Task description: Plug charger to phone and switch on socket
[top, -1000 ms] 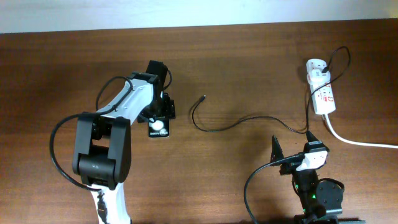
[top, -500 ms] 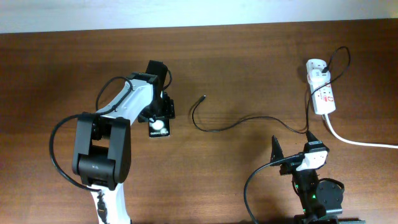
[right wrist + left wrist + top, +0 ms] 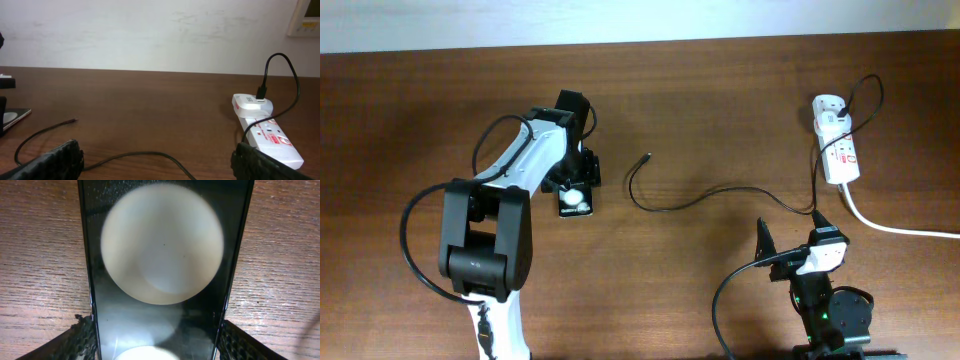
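Observation:
The black phone (image 3: 577, 203) lies face up on the table left of centre, and my left gripper (image 3: 578, 182) is shut on its far end. In the left wrist view the phone (image 3: 162, 255) fills the frame between the gripper's fingers (image 3: 157, 330), which press on both of its edges. The charger, a thin black cable (image 3: 690, 203), curves from its free tip (image 3: 648, 157) to a white adapter (image 3: 828, 108) on the white socket strip (image 3: 840, 150). My right gripper (image 3: 790, 235) is open and empty at the front right, with the cable (image 3: 140, 155) lying on the table ahead of it.
A thick white cord (image 3: 890, 225) runs from the socket strip (image 3: 265, 132) off the right edge. A white wall (image 3: 150, 30) stands behind the table's far edge. The phone's edge (image 3: 12, 117) shows at the far left of the right wrist view.
My left gripper and the phone have shifted slightly away from me, toward the far edge. The right arm and the cable have not moved.

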Motion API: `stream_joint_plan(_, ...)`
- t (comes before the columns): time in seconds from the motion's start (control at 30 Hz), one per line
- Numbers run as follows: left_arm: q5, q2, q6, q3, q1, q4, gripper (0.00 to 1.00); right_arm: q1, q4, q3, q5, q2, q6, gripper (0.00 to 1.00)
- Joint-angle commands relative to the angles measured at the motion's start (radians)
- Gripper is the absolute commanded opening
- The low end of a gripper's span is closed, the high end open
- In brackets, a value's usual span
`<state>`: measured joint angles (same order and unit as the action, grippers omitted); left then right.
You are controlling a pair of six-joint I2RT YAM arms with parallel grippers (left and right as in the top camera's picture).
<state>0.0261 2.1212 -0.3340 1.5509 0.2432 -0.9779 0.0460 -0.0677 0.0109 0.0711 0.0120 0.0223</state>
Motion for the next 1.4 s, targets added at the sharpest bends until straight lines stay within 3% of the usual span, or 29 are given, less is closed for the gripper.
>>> stream_joint_plan(0.0,-0.012,0.008,-0.01,0.027,0.001,0.0,0.7,0.007,-0.006,-0.005,-0.005,-0.006,0.0,0.99)
stream_joint_plan(0.4,-0.011,0.009,-0.01,-0.116,0.001,0.156,0.73,0.007,-0.006,-0.005,-0.005,-0.006,0.0,0.99)
stream_joint_plan(0.57,-0.01,0.009,-0.009,-0.166,0.001,0.216,0.89,0.007,-0.006,-0.005,-0.005,-0.006,0.0,0.99)
stream_joint_plan(0.77,-0.025,0.01,0.039,-0.178,0.001,0.222,0.88,0.007,-0.006,-0.005,-0.005,-0.006,0.0,0.99)
stream_joint_plan(0.93,-0.109,0.01,-0.022,-0.178,0.001,0.216,0.84,0.007,-0.006,-0.005,-0.005,-0.006,0.0,0.99)
stream_joint_plan(1.37,-0.1,0.01,-0.1,-0.178,0.001,0.202,0.84,0.007,-0.006,-0.005,-0.005,-0.006,0.0,0.99)
